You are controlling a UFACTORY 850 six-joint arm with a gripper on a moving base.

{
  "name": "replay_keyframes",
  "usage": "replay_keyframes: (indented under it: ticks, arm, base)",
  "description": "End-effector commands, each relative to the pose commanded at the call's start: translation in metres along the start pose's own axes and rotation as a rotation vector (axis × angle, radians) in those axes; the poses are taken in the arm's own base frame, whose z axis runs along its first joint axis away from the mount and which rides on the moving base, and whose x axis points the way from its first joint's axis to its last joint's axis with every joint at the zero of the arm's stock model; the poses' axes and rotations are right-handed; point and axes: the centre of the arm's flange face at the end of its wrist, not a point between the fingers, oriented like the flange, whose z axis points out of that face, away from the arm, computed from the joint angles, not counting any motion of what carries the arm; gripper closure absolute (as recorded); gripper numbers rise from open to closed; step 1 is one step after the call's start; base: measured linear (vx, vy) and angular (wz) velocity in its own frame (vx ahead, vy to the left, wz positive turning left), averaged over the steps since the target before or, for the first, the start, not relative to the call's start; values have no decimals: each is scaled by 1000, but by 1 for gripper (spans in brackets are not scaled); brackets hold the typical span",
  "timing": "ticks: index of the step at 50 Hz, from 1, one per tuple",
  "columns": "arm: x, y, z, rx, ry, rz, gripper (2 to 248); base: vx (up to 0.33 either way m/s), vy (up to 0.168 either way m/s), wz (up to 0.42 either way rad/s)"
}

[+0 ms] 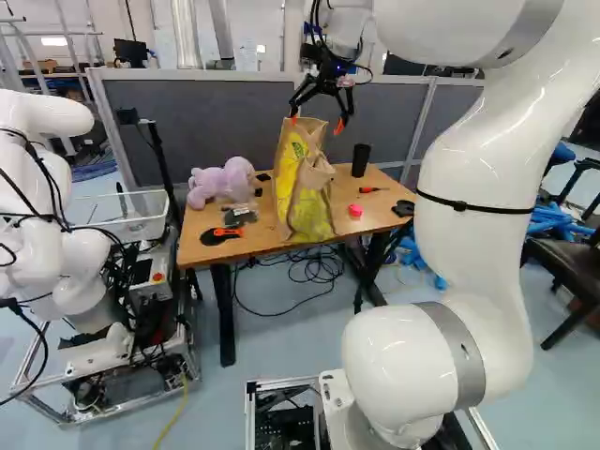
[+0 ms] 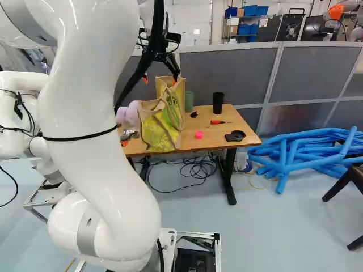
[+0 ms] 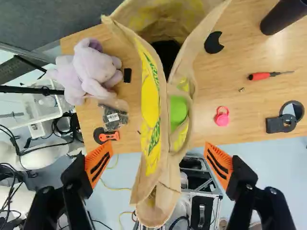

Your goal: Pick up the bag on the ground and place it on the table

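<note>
We see the bag (image 1: 305,192) upright on the table (image 1: 211,246), mouth upward, its long opening running from the partition (image 1: 206,122) toward the near edge; something dark (image 3: 166,53) shows inside. We note the gripper (image 1: 317,120) spread wide above, its fingers flanking the bag without contact

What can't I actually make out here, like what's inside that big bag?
- The bag's contents: wrist view, dark inside, its sides screening them.
- A tiny bit near the screwdriver: wrist view, too small to name.
- Part of the purple plush toy: right base view, behind the bag.
- The arm's upper stretch: left base view, cut by the edge.
</note>
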Motion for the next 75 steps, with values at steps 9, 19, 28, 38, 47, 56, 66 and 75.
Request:
replay_keyframes:
  ticks: [9,19,28,38,47,56,66,75]
  arm:
    - [0,0,0,0,0,0,3]
    - [0,0,0,0,0,0,3]
    - [0,0,0,0,0,0,3]
    - [0,0,0,0,0,0,3]
    - [0,0,0,0,0,0,3]
    - [0,0,0,0,0,0,3]
    - [0,0,0,0,0,0,3]
    - [0,0,0,0,0,0,3]
  base:
    - [-126,-1,11]
    - [-128,0,11]
    - [-124,0,10]
    - [-121,-1,9]
    - [-125,2,11]
    - [-124,0,8]
    - [-127,-1,7]
    - [-131,0,9]
